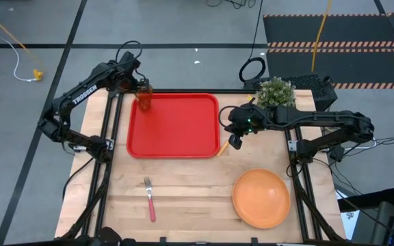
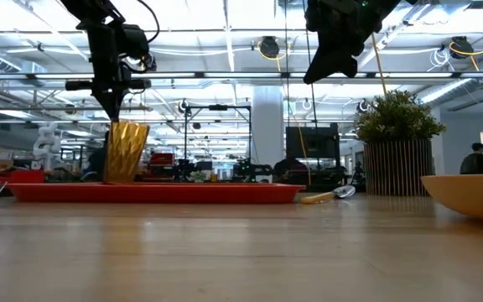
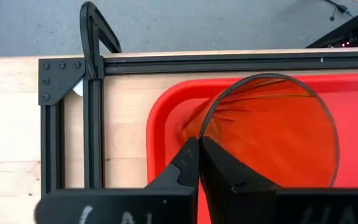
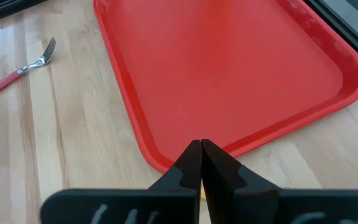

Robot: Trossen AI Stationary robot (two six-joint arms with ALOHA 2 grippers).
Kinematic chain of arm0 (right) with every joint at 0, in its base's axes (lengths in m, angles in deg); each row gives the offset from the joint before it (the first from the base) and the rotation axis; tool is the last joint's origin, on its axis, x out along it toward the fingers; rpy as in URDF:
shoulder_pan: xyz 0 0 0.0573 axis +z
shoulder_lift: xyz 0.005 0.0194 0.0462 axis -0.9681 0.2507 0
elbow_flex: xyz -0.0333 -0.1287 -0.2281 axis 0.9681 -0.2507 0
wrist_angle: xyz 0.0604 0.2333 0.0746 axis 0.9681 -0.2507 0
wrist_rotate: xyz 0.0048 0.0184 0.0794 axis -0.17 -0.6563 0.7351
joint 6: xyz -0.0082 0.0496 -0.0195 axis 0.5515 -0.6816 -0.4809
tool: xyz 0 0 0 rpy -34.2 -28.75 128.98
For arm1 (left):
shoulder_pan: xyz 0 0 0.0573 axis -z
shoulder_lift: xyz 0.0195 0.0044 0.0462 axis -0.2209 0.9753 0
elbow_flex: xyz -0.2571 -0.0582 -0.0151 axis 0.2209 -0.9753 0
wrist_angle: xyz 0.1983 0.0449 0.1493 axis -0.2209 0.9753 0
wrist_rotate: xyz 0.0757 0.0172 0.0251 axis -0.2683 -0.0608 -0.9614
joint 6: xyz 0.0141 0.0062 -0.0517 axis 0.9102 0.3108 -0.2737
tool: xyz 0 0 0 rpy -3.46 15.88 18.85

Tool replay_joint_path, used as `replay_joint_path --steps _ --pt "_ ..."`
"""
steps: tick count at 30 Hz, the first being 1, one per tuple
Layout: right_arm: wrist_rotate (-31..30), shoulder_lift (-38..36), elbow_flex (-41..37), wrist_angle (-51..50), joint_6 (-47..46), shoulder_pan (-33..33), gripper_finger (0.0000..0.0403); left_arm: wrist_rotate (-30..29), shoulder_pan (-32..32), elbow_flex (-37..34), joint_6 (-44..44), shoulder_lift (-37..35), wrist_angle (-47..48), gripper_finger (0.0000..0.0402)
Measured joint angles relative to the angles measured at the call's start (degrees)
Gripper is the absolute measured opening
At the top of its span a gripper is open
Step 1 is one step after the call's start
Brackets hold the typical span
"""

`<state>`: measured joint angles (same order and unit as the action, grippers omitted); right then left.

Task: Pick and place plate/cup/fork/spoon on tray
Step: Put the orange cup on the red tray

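The amber cup point(image 1: 144, 96) stands upright in the far left corner of the red tray point(image 1: 183, 133). My left gripper point(image 3: 200, 154) is above it, shut on its rim; the cup also shows in the low view point(image 2: 126, 152). My right gripper point(image 4: 201, 151) is shut and empty, high above the tray's near right corner point(image 4: 160, 163), as the high view point(image 1: 235, 141) also shows. The spoon point(image 2: 330, 195) lies on the table just right of the tray. The orange plate point(image 1: 260, 198) and the pink-handled fork point(image 1: 149, 199) lie on the near part of the table. My left gripper pinches the cup's wall at the rim point(image 3: 201, 133), one finger point(image 3: 225, 174) inside the cup and one finger point(image 3: 182, 167) outside. The fingers come from above, pointing down. The cup is upright, its base point(image 2: 124, 179) down at the tray's floor behind the rim.
A potted green plant point(image 1: 276, 91) stands at the table's far right, close behind my right arm. A black frame rail point(image 3: 92, 124) runs along the tray's left side. Bare wood point(image 1: 197, 195) lies between the fork and the plate.
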<state>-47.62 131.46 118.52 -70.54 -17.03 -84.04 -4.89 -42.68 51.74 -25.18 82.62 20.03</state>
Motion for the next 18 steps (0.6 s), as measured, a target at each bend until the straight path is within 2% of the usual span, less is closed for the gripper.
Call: replay_joint_path --steps 10,18 --pt "0.0 0.0 0.0 0.0 0.0 0.0 0.0 -0.4 0.0 0.0 0.4 0.5 -0.2 0.001" --pt "0.0 0.0 0.0 0.0 0.0 0.0 0.0 -1.4 0.0 -2.9 0.6 1.1 -3.6 0.0017"
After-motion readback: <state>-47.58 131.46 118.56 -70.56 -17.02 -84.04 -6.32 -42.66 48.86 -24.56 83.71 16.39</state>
